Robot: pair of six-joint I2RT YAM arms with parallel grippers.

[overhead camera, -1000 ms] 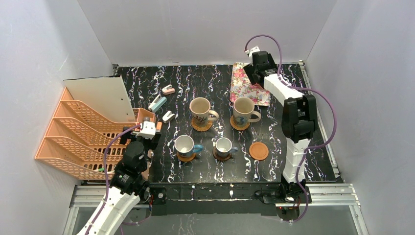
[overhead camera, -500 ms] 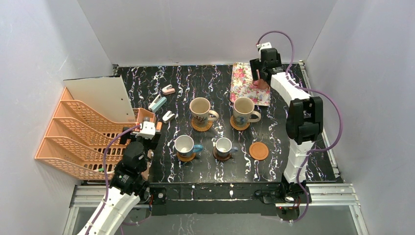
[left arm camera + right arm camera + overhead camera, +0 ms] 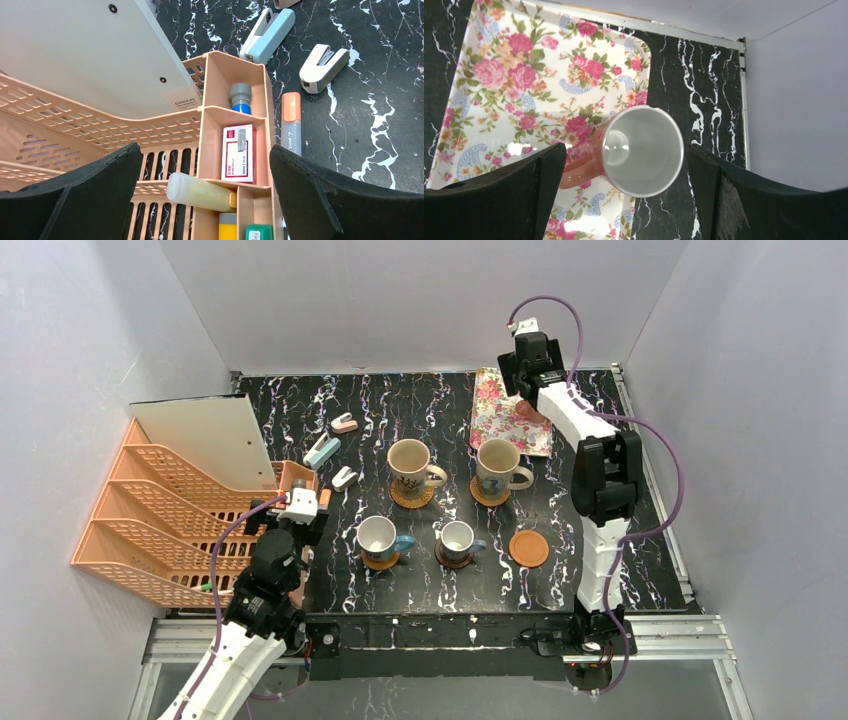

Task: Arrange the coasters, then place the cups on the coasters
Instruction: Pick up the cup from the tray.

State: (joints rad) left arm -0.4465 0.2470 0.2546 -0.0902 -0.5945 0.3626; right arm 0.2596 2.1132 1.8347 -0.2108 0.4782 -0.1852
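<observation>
Spread wide and gripping nothing at the right gripper (image 3: 626, 148), upper right of the top view, with the reddish cup (image 3: 644, 150) beneath, at the right edge of the floral tray (image 3: 499, 75). Likewise wide and empty at the left gripper (image 3: 204, 149), lower left; 1 bare coaster (image 3: 528, 548) at lower centre

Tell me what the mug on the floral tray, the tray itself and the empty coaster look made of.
Mug: glazed ceramic, probably; glossy white inside with a bright highlight, pinkish outside.
Floral tray: likely printed plastic or melamine; shiny glare patches over the pattern.
Empty coaster: smooth orange-brown disc, perhaps wood or leather; too small to tell.
</observation>
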